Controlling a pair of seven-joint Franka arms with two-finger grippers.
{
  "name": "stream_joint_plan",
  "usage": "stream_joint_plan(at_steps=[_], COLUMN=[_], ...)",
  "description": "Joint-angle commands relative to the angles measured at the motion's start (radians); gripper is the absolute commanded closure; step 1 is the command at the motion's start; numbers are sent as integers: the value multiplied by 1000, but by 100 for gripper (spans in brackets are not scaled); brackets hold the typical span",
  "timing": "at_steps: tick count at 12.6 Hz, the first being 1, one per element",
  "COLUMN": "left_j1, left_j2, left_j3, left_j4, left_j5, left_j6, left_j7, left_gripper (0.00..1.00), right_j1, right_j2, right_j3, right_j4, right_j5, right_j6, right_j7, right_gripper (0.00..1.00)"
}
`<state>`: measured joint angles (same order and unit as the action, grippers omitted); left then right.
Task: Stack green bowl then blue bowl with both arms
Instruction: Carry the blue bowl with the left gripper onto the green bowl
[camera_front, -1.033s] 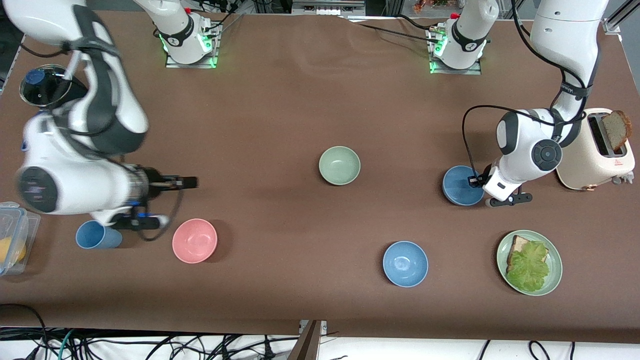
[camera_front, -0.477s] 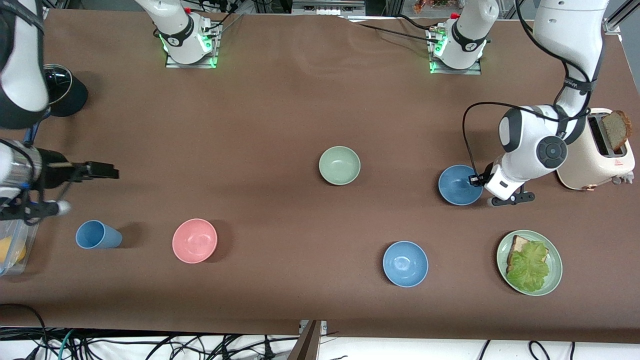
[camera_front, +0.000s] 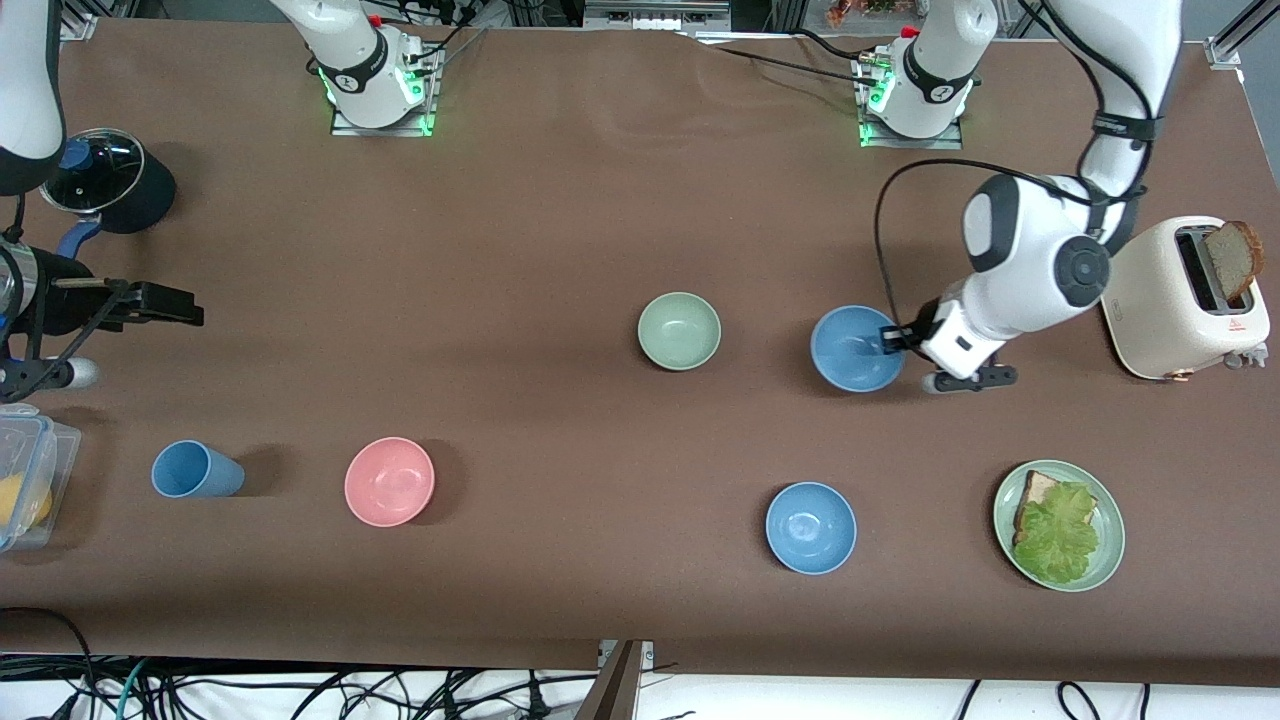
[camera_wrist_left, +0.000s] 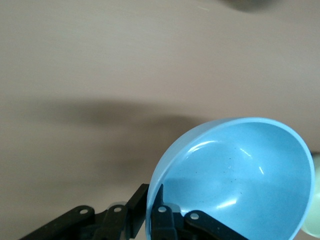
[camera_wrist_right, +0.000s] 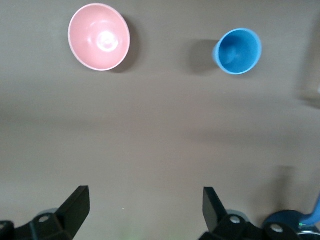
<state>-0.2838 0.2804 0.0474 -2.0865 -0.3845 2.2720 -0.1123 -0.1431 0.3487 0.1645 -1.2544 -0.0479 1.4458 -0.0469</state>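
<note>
1. Your left gripper (camera_front: 893, 339) has its fingers clamped together on the rim of the small round plain blue bowl (camera_front: 856, 348); the left wrist view shows the black fingertips (camera_wrist_left: 162, 214) pinching the bowl's (camera_wrist_left: 235, 180) wall.
2. That bowl has shifted from beside the cream toaster (camera_front: 1180, 297) toward the small round matte mint-green bowl (camera_front: 679, 330). It now sits at the green bowl's three o'clock, near but apart, and seems to be lifted off the brown table (camera_front: 560, 220), casting a shadow below.
3. Your right gripper (camera_front: 165, 302) has pulled back to the right arm's end of the table, fingers (camera_wrist_right: 75, 204) wide apart and empty, and waits.
4. This likely means the stack is under way: the green bowl is the base, and the blue bowl still has to come over it.
5. The second look-alike blue bowl (camera_front: 811, 527) rests untouched, at the green bowl's five o'clock.
</note>
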Motion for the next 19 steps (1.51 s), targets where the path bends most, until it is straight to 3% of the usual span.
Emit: stream_joint_plan(at_steps=[1, 4, 6, 10, 19], left_j1=[-82, -152, -178, -230, -261], left_j2=[103, 180, 207, 243, 224], left_j3=[-35, -35, -35, -35, -44], left_j4=[135, 216, 226, 267, 232], left_j5=[-138, -194, -194, -183, -186], left_j6=[-6, 29, 32, 38, 21], left_j7=[3, -10, -20, -33, -37], left_gripper=[100, 100, 100, 100, 100], right_j1=[7, 40, 92, 86, 93], right_j2=[-97, -149, -157, -230, -217], right_j3=[-65, -108, -178, -178, -172], right_j4=[-77, -135, -166, -289, -290], right_j5=[-12, -18, -21, -17, -10], right_j6=[57, 67, 90, 93, 64], right_j7=[-17, -7, -22, -19, -13], right_gripper=[0, 0, 0, 0, 0])
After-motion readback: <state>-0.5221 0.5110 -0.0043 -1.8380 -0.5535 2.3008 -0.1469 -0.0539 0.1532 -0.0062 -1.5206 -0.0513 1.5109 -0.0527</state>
